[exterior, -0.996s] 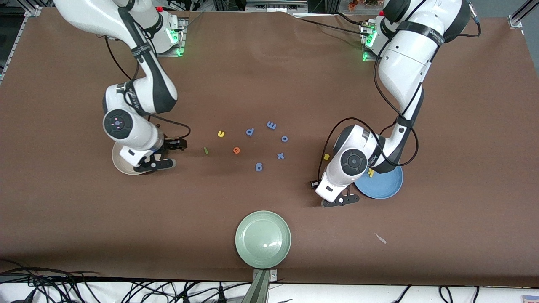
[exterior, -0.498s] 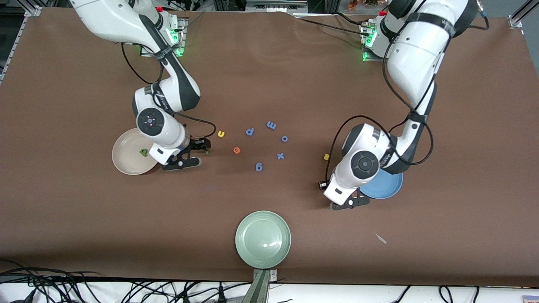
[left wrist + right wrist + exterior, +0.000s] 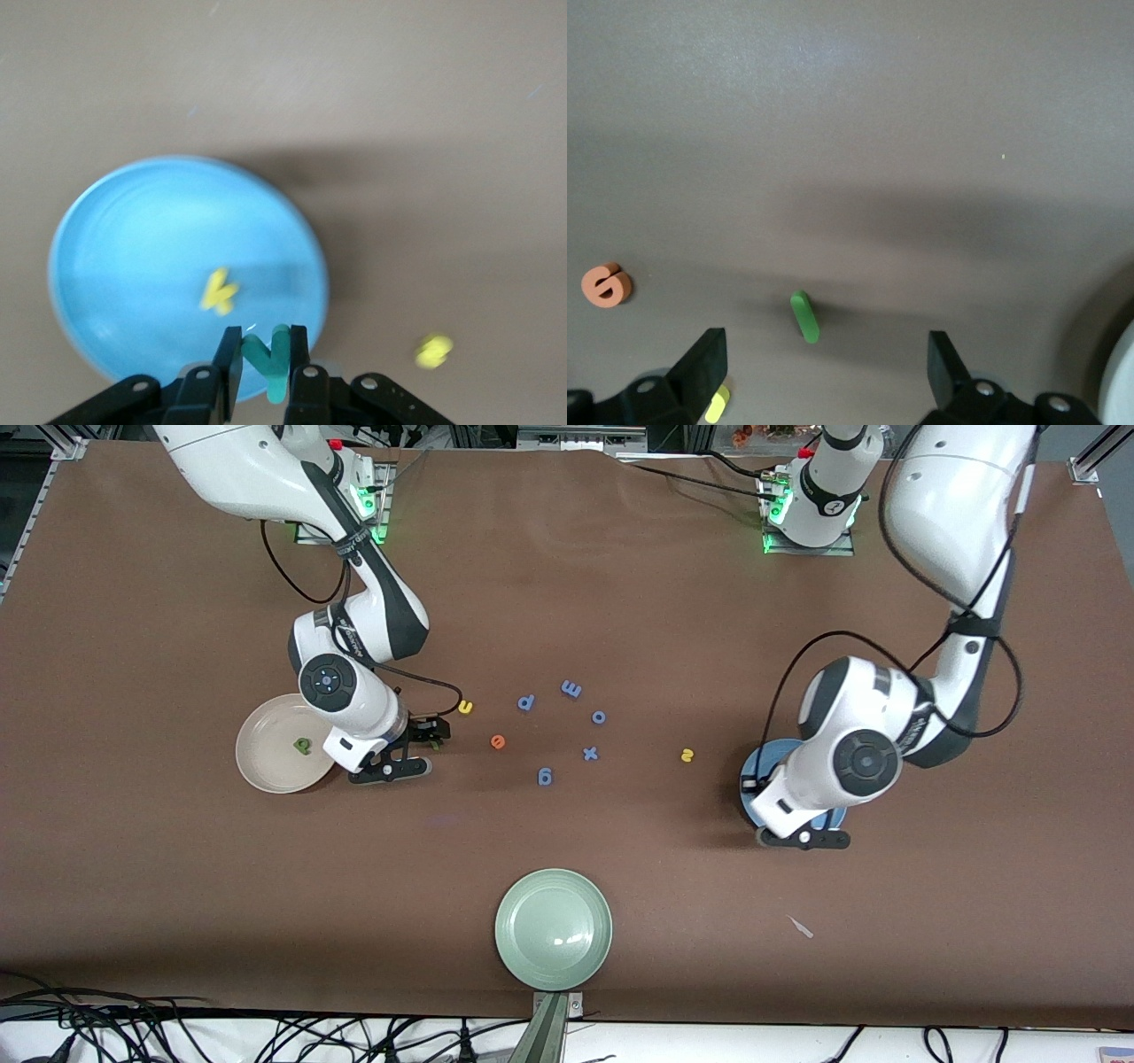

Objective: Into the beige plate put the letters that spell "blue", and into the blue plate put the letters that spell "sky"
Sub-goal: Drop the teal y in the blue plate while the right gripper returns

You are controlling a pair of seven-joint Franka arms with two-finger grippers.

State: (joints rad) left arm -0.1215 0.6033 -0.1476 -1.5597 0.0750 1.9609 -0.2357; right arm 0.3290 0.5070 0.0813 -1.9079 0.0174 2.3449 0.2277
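Left gripper (image 3: 263,367), clamped on teal y (image 3: 268,357), hangs over blue plate (image 3: 133,248) holding k (image 3: 218,291); we release next. Right gripper (image 3: 824,372), jaws wide, empty, above green l (image 3: 804,316); we descend, pinch.

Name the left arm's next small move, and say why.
Probably open the left pincer to release the teal y: it is clamped on that letter over the blue plate, where the yellow k already lies.

You look down from high across the table (image 3: 567,584), facing both bases. Each wrist camera looks straight down, close: left shares the blue plate (image 3: 133,257), right the orange e (image 3: 607,286).
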